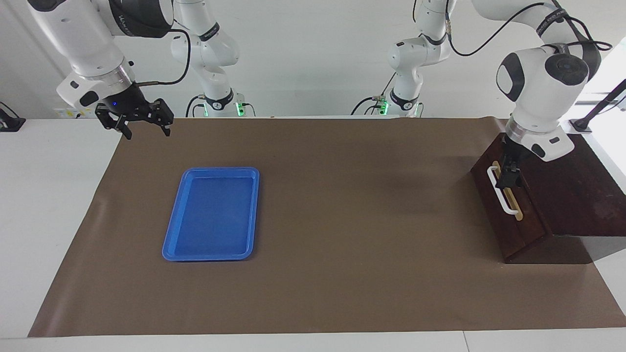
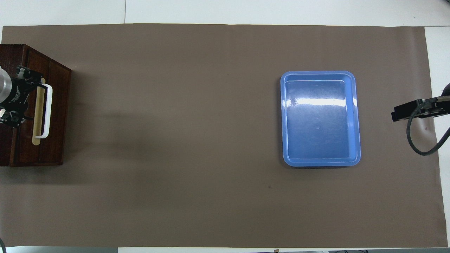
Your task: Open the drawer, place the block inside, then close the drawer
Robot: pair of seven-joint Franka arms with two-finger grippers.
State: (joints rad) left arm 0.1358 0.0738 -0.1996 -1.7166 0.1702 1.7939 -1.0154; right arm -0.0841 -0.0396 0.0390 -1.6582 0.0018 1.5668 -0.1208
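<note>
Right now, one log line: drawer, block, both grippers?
drawer: shut | block: not visible | left gripper: open, at handle | right gripper: open, waiting above the table's edge | blue tray: empty

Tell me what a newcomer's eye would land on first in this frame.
Probably the bright blue tray, lying empty on the brown mat toward the right arm's end of the table. Next, the dark wooden drawer at the left arm's end, pushed shut, with the left gripper right at its white handle. The right gripper hangs open over the mat's edge.
</note>
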